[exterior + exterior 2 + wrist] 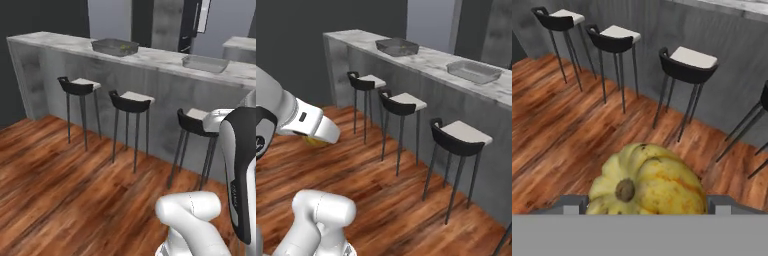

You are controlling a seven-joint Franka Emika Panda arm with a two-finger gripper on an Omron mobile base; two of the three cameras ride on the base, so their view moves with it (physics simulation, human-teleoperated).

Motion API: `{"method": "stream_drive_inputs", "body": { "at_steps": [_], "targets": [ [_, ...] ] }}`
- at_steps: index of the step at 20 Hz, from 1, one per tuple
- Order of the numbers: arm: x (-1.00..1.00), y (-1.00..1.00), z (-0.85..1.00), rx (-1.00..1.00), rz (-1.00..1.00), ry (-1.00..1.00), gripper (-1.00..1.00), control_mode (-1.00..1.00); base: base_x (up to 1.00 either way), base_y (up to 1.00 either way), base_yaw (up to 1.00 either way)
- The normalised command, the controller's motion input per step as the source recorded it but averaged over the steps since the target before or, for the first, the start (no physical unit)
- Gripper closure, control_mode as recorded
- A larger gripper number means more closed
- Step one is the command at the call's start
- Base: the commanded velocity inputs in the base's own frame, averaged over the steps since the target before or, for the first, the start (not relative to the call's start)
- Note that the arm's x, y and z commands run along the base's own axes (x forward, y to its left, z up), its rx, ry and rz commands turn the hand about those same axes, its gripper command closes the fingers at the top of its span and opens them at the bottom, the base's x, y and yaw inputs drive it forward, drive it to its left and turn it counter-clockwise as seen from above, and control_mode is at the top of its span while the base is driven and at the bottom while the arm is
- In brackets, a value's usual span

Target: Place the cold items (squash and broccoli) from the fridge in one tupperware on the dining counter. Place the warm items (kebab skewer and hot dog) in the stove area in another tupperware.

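Wood floor [557, 125] and a long grey desk [165, 57] lie ahead of the gripper [644, 202], with at least four stools [688, 62] lined up along the desk front. Two clear tupperware tubs [397, 46] sit on the desk, far beyond the gripper. Gripper stands wide, clamped on the yellow squash [647, 182], held over the floor.

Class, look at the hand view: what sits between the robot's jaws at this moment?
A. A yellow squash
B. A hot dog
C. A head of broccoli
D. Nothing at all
A: the hand view shows a ribbed yellow squash with its stem end facing the camera, held between the jaws of the gripper, above the wooden floor.
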Motion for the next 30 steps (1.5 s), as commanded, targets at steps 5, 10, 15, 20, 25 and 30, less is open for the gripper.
{"method": "stream_drive_inputs", "body": {
  "at_steps": [5, 10, 15, 20, 25, 30],
  "targets": [
    [0.00, 0.00, 0.00, 0.00, 0.00, 0.00, 1.00, 1.00, 0.98, 1.00, -0.33],
    [0.00, 0.00, 0.00, 0.00, 0.00, 0.00, 1.00, 1.00, 0.98, 0.99, -0.32],
    [0.00, 0.00, 0.00, 0.00, 0.00, 0.00, 1.00, 1.00, 0.99, 0.97, -0.32],
    [0.00, 0.00, 0.00, 0.00, 0.00, 0.00, 1.00, 1.00, 0.99, 0.96, -0.32],
    [0.00, 0.00, 0.00, 0.00, 0.00, 0.00, 1.00, 1.00, 1.00, 0.88, -0.31],
    [0.00, 0.00, 0.00, 0.00, 0.00, 0.00, 1.00, 1.00, 0.97, 0.80, -0.31]
  ]
}}
